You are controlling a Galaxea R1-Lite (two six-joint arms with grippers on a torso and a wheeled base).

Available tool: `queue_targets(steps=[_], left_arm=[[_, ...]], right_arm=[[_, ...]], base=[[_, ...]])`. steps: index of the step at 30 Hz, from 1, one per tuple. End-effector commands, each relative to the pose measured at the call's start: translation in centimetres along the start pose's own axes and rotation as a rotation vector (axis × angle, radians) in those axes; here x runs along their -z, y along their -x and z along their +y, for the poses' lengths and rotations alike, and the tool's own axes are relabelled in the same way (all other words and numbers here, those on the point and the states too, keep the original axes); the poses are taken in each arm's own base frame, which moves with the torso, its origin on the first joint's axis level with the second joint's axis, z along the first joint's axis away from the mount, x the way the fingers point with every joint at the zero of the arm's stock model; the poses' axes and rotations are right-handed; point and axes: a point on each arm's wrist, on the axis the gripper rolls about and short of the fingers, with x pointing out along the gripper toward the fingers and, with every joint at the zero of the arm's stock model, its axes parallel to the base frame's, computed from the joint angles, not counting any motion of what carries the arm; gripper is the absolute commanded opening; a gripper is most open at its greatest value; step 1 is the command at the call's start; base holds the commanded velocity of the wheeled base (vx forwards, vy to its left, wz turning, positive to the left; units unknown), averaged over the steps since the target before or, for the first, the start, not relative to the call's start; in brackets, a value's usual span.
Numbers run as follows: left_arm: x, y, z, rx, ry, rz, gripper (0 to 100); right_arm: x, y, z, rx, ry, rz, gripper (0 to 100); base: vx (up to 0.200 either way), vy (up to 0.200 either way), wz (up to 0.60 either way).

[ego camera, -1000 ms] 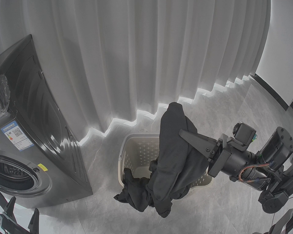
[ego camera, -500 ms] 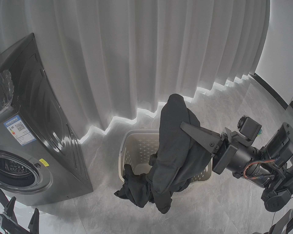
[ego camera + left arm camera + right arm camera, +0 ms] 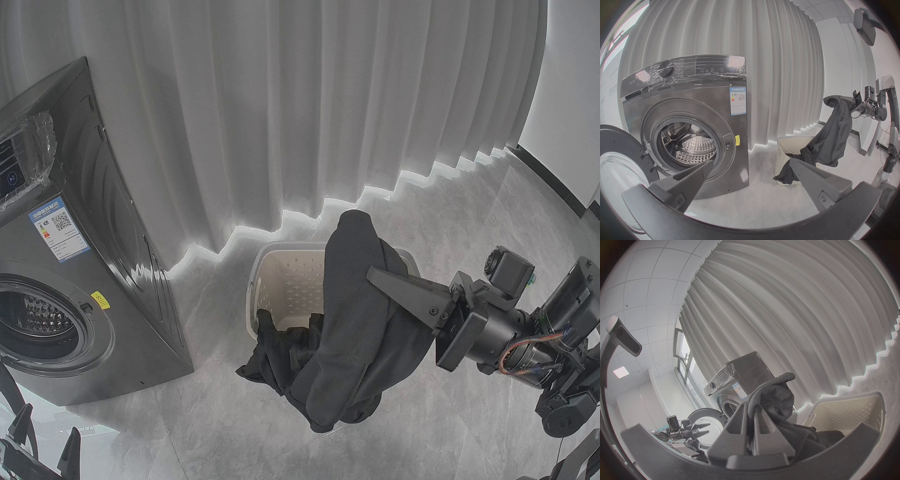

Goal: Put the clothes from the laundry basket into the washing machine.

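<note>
A dark garment [image 3: 350, 312] hangs from my right gripper [image 3: 374, 274], which is shut on its upper part above the cream laundry basket [image 3: 281, 281]. The cloth's lower end trails over the basket's near rim onto the floor side. In the right wrist view the fingers [image 3: 762, 424] pinch the dark garment [image 3: 775, 396] over the basket [image 3: 850, 415]. The grey washing machine [image 3: 75, 300] stands at the left, and its door [image 3: 618, 168] is swung open on the bare drum [image 3: 687, 143]. Low in front of it my left gripper [image 3: 750, 168] is open and holds nothing.
White curtains [image 3: 300, 106] hang behind the basket and the machine. Bare grey floor [image 3: 212, 425] lies between the machine and the basket. A dark skirting [image 3: 550, 181] runs along the wall at the far right.
The head view has shifted, showing more of the washing machine's front. The garment in my right gripper has come further out over the basket's near rim. The left gripper has stayed open.
</note>
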Motion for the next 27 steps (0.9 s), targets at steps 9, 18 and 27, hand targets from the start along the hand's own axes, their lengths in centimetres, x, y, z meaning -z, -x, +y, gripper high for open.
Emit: queue_targets(steps=[9,18,27], left_arm=[[0.5,0.0,0.0,-0.001,0.0,0.001,100],[0.5,0.0,0.0,-0.001,0.0,0.001,100],[0.5,0.0,0.0,-0.001,0.0,-0.001,100]], right_arm=[[-0.4,-0.3,0.0,-0.009,0.007,-0.017,0],[-0.5,-0.5,0.3,-0.021,0.01,-0.024,0],[-1.0,-0.3,2.6,-0.114,-0.003,-0.039,0]], base=[[0.0,0.0,0.0],[0.0,0.0,0.6],[0.0,0.0,0.0]])
